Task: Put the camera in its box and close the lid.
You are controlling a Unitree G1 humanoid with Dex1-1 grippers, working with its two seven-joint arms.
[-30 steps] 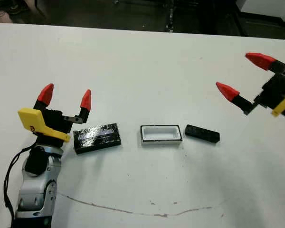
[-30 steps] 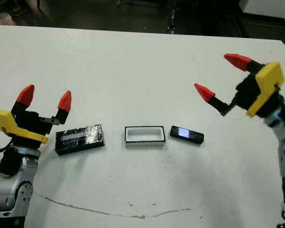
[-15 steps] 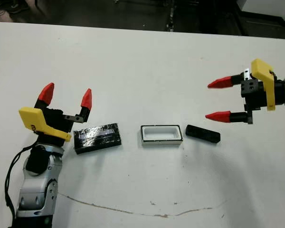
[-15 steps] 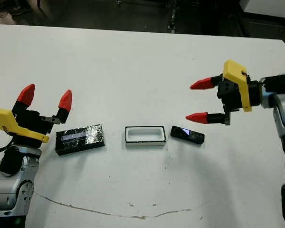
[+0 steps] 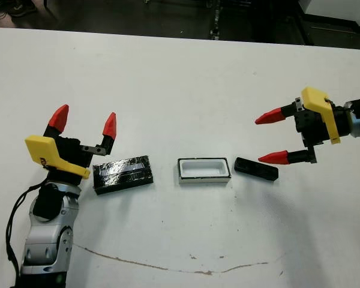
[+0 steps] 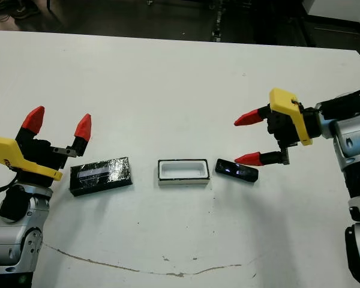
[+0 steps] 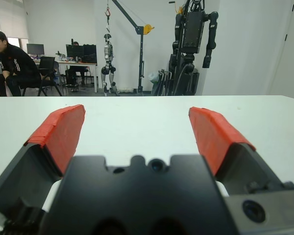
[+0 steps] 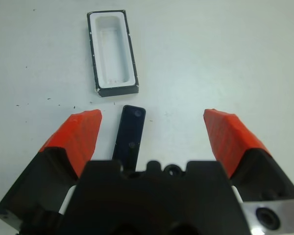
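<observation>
Camera: small slim black bar-shaped camera with a glossy bluish face, lying flat on the white tabletop, just beside the right-hand short end of the box, apart from it by a narrow gap
Box: small shallow rectangular box, white inside with a dark rim, open and empty, at the middle of the row of three things
Lid: flat black rectangular lid in crinkly glossy wrapping with a pale stripe, on the far side of the box from the camera, off the box
Right pincer: right pincer is spread wide and holds nothing, hanging just past the camera's outer end, one red tip near that end and the other farther back across the tabletop
Left pincer: left pincer is also spread and empty, tips up, just beside the lid's outer end and well apart from the camera
Nearer arm: the right, plainly; the box and lid lie between the left arm and the camera
Long axis: the camera runs roughly in line with the box's length, slightly skewed; in the right wrist view the bar points along the pincer's own reach, between the fingers, nearer one of them, with the box straight beyond
Deciding relation: with the fingers either side of the bar's long edges, the grip would likely close across its narrow width; I judge the pincer needs to come lower and centre over the bar first
Risk: off-centre closing may nudge the camera against the box
Stage: camera not yet grasped, box unfilled, lid off
</observation>
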